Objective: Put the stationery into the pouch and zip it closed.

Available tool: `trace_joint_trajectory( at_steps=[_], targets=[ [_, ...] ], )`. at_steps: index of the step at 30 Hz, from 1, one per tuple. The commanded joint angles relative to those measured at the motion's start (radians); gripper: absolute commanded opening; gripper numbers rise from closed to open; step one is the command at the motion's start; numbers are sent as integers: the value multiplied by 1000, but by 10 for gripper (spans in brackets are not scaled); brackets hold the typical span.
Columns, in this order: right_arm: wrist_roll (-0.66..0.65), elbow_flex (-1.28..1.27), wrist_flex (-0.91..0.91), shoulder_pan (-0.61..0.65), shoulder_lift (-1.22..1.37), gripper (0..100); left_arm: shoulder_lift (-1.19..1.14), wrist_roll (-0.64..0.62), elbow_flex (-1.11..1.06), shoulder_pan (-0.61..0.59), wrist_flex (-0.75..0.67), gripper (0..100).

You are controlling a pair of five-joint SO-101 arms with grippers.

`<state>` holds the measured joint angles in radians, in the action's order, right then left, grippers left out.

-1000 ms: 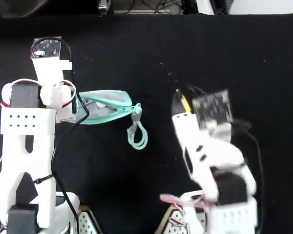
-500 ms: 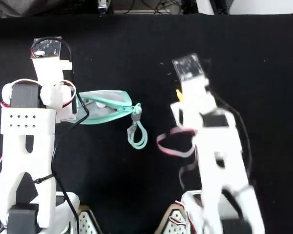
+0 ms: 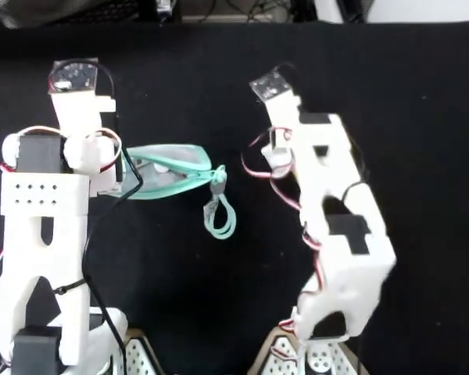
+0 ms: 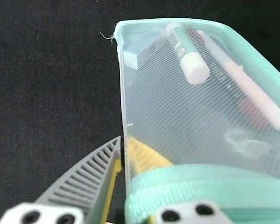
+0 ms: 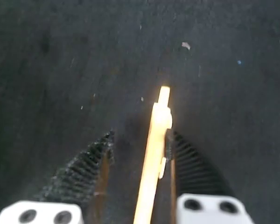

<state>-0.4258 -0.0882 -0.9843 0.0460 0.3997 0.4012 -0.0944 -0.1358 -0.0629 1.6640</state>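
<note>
Alignment is what the coming move is depending on, in my judgement. My right gripper (image 5: pixel 141 136) is hanging over the black table (image 3: pixel 422 117), on the far side from my bases. Its jaws are standing partly apart. A yellow pen (image 5: pixel 155 135) is lying lengthwise between them, with its tip pointing ahead of the fingertips. It is leaning on one jaw and a clear gap is showing on the other side, so I am judging it is not clamped. I cannot tell if it is resting on the cloth or being carried.

My left gripper (image 4: pixel 125 154) is pinching one end of the mint pouch (image 3: pixel 168 172). The pouch is lying well apart from the right gripper, toward my left arm. Its long axis is running across the table, and the end with the strap loop (image 3: pixel 219 215) is pointing to my right arm, which is the nearer arm to that end.

Through the mesh I am seeing a glue stick (image 4: pixel 189 53), a white pen (image 4: pixel 252 93) and a pale blue block (image 4: pixel 133 53) already inside. I cannot make out how far the zip is open, and the second left finger is hiding behind the pouch.
</note>
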Motion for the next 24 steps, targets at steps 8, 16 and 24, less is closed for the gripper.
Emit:
trace_joint_trajectory(
  at_steps=[8,16,24],
  targets=[
    [-9,400,-192,-18,220,184,-2,23,-7,-10,0,33],
    [-54,559,-255,-91,383,11,-2,37,-4,-22,0,33],
    [-57,585,-350,-135,285,12,-6,37,-4,-22,-3,33]
  ],
)
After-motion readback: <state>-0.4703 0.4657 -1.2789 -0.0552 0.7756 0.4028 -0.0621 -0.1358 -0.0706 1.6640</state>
